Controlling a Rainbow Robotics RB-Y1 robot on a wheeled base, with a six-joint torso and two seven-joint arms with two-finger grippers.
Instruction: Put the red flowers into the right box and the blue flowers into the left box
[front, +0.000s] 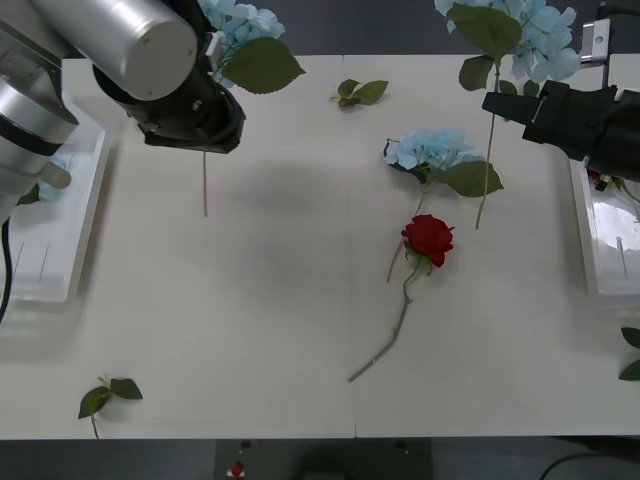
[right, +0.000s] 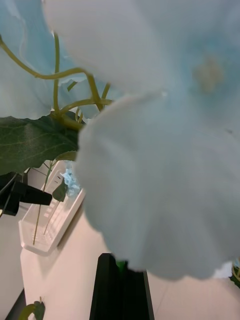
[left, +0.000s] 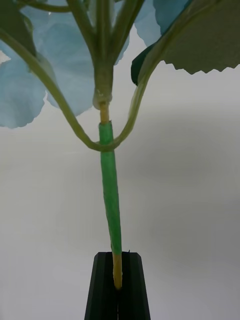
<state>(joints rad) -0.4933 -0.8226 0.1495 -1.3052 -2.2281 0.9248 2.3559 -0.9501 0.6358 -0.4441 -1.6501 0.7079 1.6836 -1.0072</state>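
Your left gripper (left: 118, 287) has its black fingers (left: 102, 285) pinched shut on the stem of a blue flower (left: 60, 75), gripping about midway up the stem so the bloom and leaf stand clear beyond the fingertips. In the front view that flower (front: 238, 22) hangs from the left gripper (front: 205, 140) with its stem pointing down past the fingers, above the table (front: 250, 300) and just beside the left box (front: 85, 215). A short carry outward should put it over that box, which already seems to hold something pale blue at its far end.

Your right gripper (right: 120, 287) is likewise closed on a second blue flower (right: 150, 150), whose petals sit so close beyond the fingers that they hide most else. From the front, this bloom (front: 530, 35) rides above the right gripper (front: 500, 105), stem hanging below the fingers, right beside the right box (front: 585, 230). That is the wrong bin for blue, so judge that it must cross to the left box.

Lying on the table, well apart from both sets of fingers, are a third blue flower (front: 430, 150) and one red flower (front: 428, 238), touching at stem and leaf. A hint of red shows inside the right box.
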